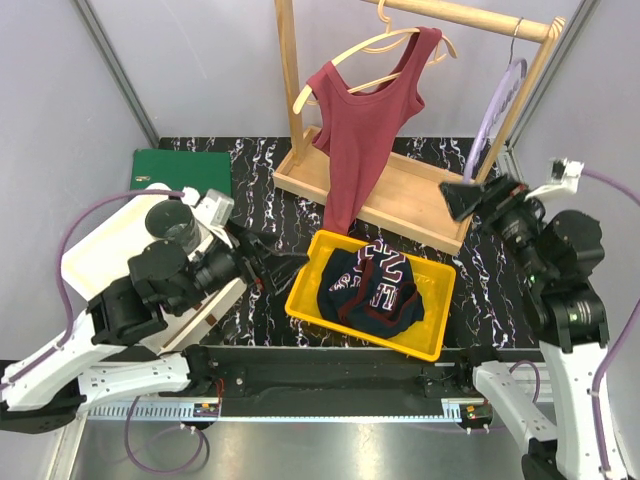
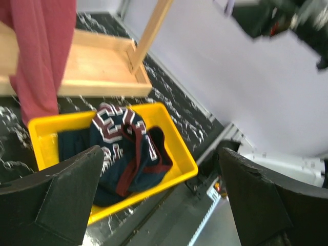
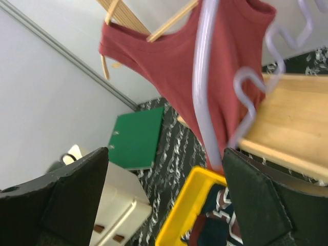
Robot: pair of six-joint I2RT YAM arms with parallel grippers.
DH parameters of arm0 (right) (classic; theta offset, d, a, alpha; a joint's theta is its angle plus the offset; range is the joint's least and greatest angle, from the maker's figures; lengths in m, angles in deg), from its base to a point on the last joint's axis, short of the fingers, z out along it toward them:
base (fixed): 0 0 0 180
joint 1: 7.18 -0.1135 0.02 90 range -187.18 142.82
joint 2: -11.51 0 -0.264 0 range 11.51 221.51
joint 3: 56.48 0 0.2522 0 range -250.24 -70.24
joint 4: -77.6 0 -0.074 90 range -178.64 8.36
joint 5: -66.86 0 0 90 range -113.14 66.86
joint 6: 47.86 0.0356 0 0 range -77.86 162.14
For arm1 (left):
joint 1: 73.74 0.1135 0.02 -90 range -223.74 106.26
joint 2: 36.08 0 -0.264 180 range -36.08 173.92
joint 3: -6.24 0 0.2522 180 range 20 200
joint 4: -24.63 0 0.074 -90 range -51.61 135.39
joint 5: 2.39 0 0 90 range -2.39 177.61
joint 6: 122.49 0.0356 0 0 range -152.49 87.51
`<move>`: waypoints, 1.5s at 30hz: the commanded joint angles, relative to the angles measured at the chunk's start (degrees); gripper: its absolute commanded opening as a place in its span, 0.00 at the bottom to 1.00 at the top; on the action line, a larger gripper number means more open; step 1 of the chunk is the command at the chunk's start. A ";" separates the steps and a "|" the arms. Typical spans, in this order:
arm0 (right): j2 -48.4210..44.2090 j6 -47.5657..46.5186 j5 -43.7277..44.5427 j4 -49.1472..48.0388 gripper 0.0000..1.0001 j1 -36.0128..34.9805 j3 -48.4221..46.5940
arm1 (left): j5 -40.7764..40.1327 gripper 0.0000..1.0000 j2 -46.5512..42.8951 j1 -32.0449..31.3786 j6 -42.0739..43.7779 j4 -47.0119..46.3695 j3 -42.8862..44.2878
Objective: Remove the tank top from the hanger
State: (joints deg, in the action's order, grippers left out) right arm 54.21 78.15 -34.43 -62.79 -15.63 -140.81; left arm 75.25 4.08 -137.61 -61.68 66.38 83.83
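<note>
A dark red tank top hangs on a wooden hanger from the rail of a wooden rack; its hem reaches the yellow bin. It also shows in the right wrist view and the left wrist view. My left gripper is open and empty, high over the table left of the bin. My right gripper is open and empty, raised at the rack's right end, right of the tank top. An empty lilac hanger hangs close in front of it.
A yellow bin holding a navy and maroon garment sits in front of the rack's wooden base. A green folder lies at the back left and a white box stands at the left. Grey walls enclose the table.
</note>
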 commanded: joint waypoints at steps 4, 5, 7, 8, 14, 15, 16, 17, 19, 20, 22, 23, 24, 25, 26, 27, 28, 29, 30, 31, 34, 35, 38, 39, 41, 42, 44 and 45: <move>-6.82 -2.70 -2.33 15.46 1.00 -0.34 8.59 | -6.97 0.99 10.53 2.08 9.76 2.85 20.05; -7.36 -2.35 -3.12 15.46 1.00 -0.25 9.99 | -6.71 0.99 14.38 2.87 11.42 3.64 22.80; -9.63 -1.65 -4.88 15.46 1.00 -0.34 11.14 | -2.44 0.99 18.18 7.50 12.14 5.31 30.42; -10.52 -1.30 -5.32 15.55 1.00 -0.34 12.11 | -0.06 0.99 21.59 9.54 12.14 5.32 32.56; -15.36 -1.29 -8.39 16.43 1.00 -0.34 12.21 | 6.65 0.99 32.51 17.64 16.95 2.78 45.49; -15.62 -1.38 -9.53 16.78 1.00 -0.34 11.94 | 6.56 0.99 33.92 18.26 18.02 2.51 46.89; -16.15 -1.29 -9.98 17.30 1.00 -0.34 11.42 | 6.82 0.99 36.80 19.74 19.25 1.99 49.69; -16.50 -1.21 -10.76 18.09 1.00 -0.34 11.15 | 6.74 0.99 38.31 20.63 21.17 1.90 51.11; -18.42 -0.77 -11.65 18.80 1.00 -0.34 10.28 | 9.53 0.99 42.43 24.40 21.63 1.98 54.81; -19.31 -0.50 -12.35 19.24 1.00 -0.43 10.01 | 11.20 0.99 43.85 25.98 21.02 1.81 55.95; -21.94 0.11 -13.32 19.59 1.00 -0.34 8.96 | 15.95 0.99 47.53 30.20 19.79 1.90 59.03; -22.83 0.29 -14.19 20.38 1.00 -0.43 8.52 | 17.01 0.99 48.68 31.26 19.35 1.72 59.82; -23.44 0.38 -14.46 20.91 1.00 -0.34 8.08 | 18.50 0.99 50.70 32.75 19.52 1.11 60.87; -24.32 0.38 -14.64 21.52 1.00 -0.34 7.03 | 19.03 0.99 51.67 33.37 19.87 0.67 61.14; -24.59 0.38 -14.99 22.92 1.00 -0.34 6.50 | 19.47 0.99 52.55 34.07 20.13 0.23 61.41; -24.77 0.12 -14.99 23.80 1.00 -0.34 5.88 | 20.96 0.99 54.30 35.21 20.14 -0.82 61.67; -25.03 -0.06 -15.08 24.60 1.00 -0.34 5.01 | 22.02 0.99 55.02 35.75 19.96 -1.53 61.76; -24.94 -0.24 -15.08 26.00 0.99 -0.34 4.56 | 22.99 0.99 55.81 36.36 19.53 -2.14 61.76; -25.03 -0.67 -14.99 26.53 1.00 -0.34 4.12 | 23.78 0.99 57.03 36.89 19.44 -3.54 61.68; -25.03 -0.85 -14.73 27.06 1.00 -0.34 3.60 | 23.96 0.99 57.57 37.07 19.61 -4.16 61.59; -24.77 -1.82 -13.94 28.64 1.00 -0.43 2.28 | 25.01 0.99 59.85 37.60 19.61 -6.97 61.41; -24.68 -2.34 -13.50 29.34 1.00 -0.34 1.93 | 26.06 0.99 60.90 37.68 19.61 -8.20 61.50; -24.24 -3.22 -12.36 30.49 1.00 -0.34 0.61 | 26.16 0.99 63.01 37.77 19.70 -10.14 61.41; -24.07 -3.40 -12.09 30.67 1.00 -0.34 0.00 | 25.98 0.98 63.46 37.77 19.61 -10.49 61.50; -23.71 -4.19 -10.87 31.63 1.00 -0.43 -0.88 | 26.51 0.92 64.60 37.77 18.91 -11.63 61.41; -23.37 -4.45 -10.60 31.81 1.00 -0.34 -1.32 | 26.95 0.90 65.30 37.77 18.65 -12.25 61.41; -23.10 -5.07 -10.24 32.07 1.00 -0.34 -1.68 | 28.17 0.78 66.01 37.69 17.94 -12.87 61.59; -22.84 -5.16 -10.24 32.07 1.00 -0.34 -1.85 | 28.62 0.74 66.62 37.77 17.68 -13.13 61.59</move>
State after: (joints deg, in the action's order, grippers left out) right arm 29.21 75.29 -46.17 -31.47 -15.76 -140.74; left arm 100.38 69.48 -100.11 -43.26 59.15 142.91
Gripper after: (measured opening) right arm 0.994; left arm 0.806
